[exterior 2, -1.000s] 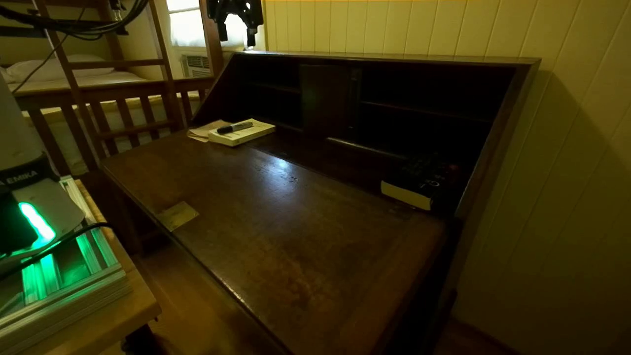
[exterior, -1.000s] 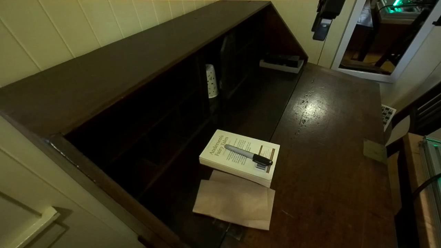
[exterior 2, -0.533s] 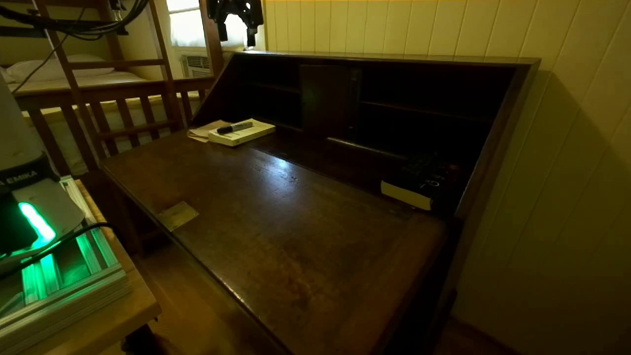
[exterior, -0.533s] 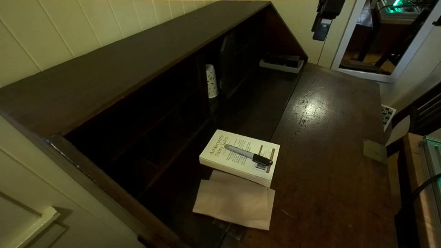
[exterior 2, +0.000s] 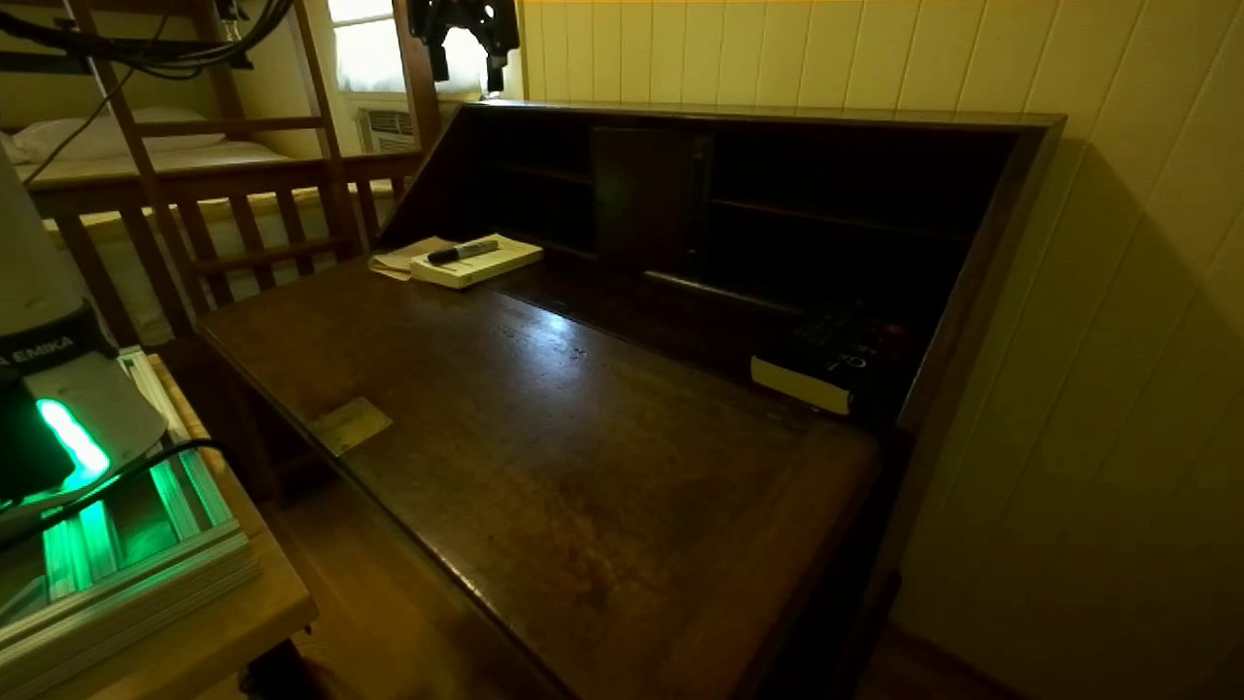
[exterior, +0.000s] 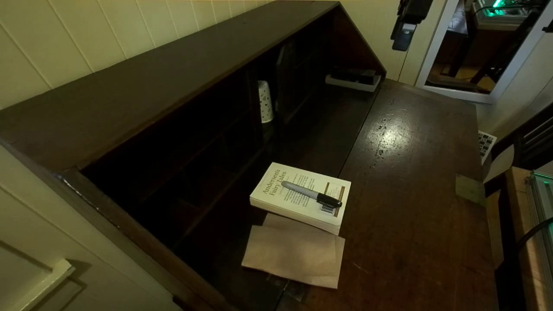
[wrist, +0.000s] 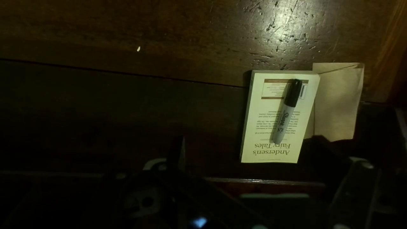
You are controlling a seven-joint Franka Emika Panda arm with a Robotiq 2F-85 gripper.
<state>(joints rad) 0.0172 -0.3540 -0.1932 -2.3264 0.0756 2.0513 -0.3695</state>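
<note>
The gripper [exterior 2: 468, 78] hangs wide and empty above the desk [exterior: 414, 224]. The marker [exterior: 309, 193] lies on the book [exterior: 293, 204], whose flat, level top likely stops it rolling; brown paper [exterior: 291, 255] lies just beside.

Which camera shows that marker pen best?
The wrist view: the marker pen looks largest there, and its lettering shows. In both exterior views it lies on the book, smaller, with no readable lettering.
</note>
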